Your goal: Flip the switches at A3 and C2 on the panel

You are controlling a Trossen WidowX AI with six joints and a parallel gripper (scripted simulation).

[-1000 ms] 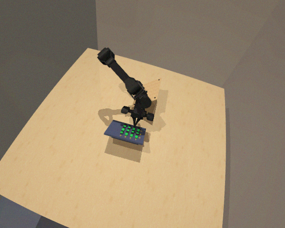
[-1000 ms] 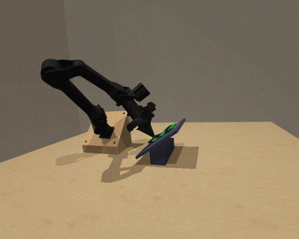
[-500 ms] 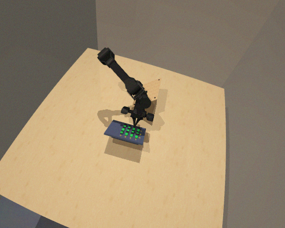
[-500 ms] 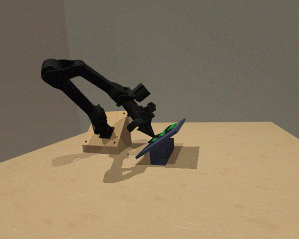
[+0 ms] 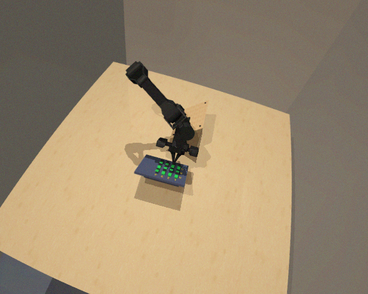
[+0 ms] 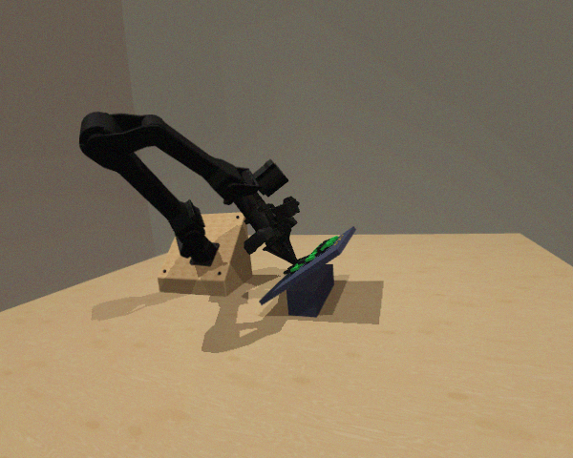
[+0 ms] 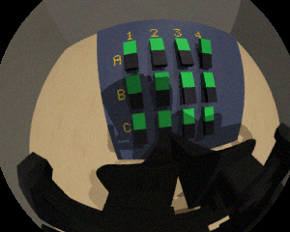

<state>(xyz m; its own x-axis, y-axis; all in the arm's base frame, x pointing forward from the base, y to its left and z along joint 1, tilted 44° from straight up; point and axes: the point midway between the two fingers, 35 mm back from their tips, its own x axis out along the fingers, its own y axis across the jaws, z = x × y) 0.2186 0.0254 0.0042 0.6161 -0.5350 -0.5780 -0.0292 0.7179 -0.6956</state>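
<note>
Tilted blue panel (image 7: 225, 84), green-black A3 switch (image 7: 183, 52), C2 switch (image 7: 164, 120) (near end hidden)
</note>
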